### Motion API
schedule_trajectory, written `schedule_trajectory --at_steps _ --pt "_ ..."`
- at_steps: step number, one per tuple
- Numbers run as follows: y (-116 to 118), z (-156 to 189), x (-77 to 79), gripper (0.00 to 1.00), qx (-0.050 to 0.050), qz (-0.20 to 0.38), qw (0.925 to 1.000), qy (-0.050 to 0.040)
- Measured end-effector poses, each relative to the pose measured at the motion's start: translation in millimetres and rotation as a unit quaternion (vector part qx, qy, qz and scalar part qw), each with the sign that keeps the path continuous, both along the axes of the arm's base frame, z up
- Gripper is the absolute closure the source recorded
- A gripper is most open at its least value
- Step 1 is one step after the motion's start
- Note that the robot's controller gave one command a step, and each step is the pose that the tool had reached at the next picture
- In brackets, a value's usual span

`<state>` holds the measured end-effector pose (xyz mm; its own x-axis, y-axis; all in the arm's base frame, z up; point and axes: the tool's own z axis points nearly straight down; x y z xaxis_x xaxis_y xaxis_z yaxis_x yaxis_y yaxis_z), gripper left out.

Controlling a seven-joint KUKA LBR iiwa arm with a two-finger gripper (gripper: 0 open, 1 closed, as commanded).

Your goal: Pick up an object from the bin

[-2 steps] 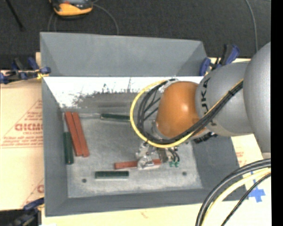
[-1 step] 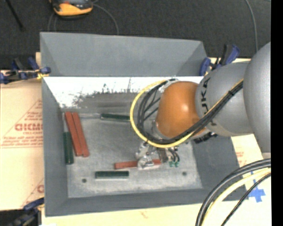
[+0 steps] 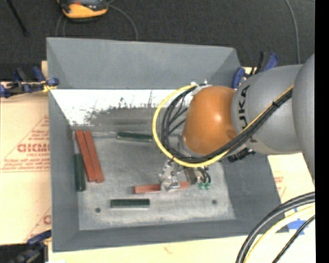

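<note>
My gripper (image 3: 169,179) is low over the bin floor, right of the middle, under the arm's orange cover. It sits on a flat red-brown stick (image 3: 147,189) that lies crosswise, with the stick's ends showing on both sides of the gripper. Whether the stick is gripped I cannot tell. A short dark green stick (image 3: 130,203) lies just in front of it, nearer the front wall. The small green bits at the gripper's right side are fittings on its black cables.
Two red-brown sticks (image 3: 90,155) lie side by side at the left, with a dark green stick (image 3: 78,172) next to them. Another dark green stick (image 3: 135,137) lies near the back wall. The arm and its cables hide the bin's right part.
</note>
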<state>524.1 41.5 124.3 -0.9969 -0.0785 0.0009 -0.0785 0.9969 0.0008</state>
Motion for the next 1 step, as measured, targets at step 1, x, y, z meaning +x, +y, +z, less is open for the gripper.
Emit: schedule_trajectory --at_steps 1 --pt "-9.8 111.6 -5.4 1.0 -0.001 0.018 0.9998 -0.0021"
